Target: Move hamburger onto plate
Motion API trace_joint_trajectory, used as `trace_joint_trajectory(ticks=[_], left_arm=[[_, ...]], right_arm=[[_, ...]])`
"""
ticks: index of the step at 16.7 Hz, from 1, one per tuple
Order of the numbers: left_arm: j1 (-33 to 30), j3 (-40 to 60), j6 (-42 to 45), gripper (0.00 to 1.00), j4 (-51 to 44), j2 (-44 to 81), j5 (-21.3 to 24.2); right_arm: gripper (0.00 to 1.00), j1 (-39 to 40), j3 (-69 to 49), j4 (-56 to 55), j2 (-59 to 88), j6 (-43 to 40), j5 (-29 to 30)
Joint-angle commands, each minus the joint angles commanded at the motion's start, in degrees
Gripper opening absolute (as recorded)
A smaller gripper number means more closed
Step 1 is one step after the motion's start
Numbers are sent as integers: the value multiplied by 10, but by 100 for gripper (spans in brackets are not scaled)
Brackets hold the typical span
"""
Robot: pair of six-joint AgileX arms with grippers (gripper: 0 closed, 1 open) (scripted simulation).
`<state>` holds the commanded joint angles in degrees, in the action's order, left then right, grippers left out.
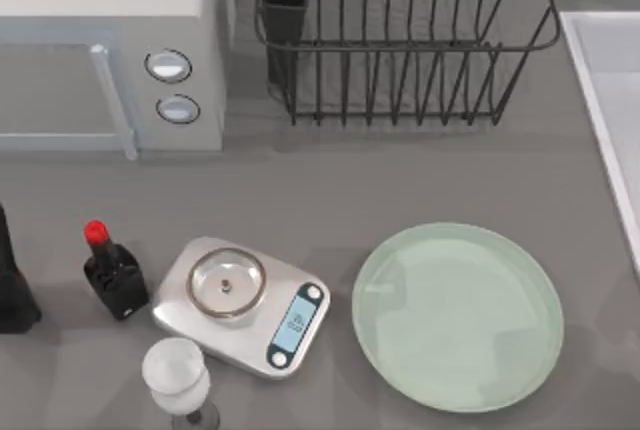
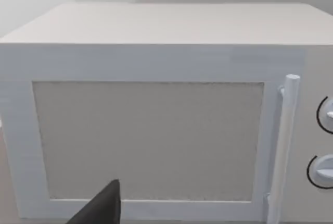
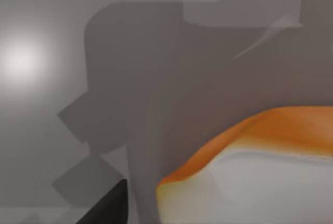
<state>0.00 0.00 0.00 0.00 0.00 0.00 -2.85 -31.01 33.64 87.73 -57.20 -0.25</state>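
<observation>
The hamburger [image 3: 260, 146] looms close in the right wrist view as a rounded orange-tan shape with a pale underside, over grey table. A dark part of my right gripper [image 3: 106, 208] shows beside it; whether they touch I cannot tell. The plate [image 1: 458, 315], large, round and pale mint-green, lies bare on the table's right half in the top view. My left arm [image 1: 12, 290] is a dark shape at the table's left edge. Its gripper [image 2: 101, 208] faces the microwave door [image 2: 148, 140].
A white microwave [image 1: 110, 45] stands at the back left and a black wire dish rack [image 1: 400, 40] at the back middle. Left of the plate are a steel kitchen scale [image 1: 242, 305], a red-capped dark bottle [image 1: 112, 272] and a clear glass [image 1: 178, 375]. A white sink edge [image 1: 610, 130] runs along the right.
</observation>
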Motion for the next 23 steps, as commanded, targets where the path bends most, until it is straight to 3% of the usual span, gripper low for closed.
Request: trace_joint_trajectory(ticks=[6, 14, 15, 19, 23], left_arm=[[0, 0, 0, 100, 0, 0, 0], [0, 0, 0, 100, 0, 0, 0], [0, 0, 0, 100, 0, 0, 0], [0, 0, 0, 100, 0, 0, 0], [0, 0, 0, 100, 0, 0, 0]], right_arm=[[2, 0, 0, 0, 0, 0, 0], [0, 0, 0, 0, 0, 0, 0], [0, -2, -29, 62, -40, 14, -3], [0, -2, -61, 105, -54, 10, -3], [0, -3, -129, 232, -92, 7, -3]])
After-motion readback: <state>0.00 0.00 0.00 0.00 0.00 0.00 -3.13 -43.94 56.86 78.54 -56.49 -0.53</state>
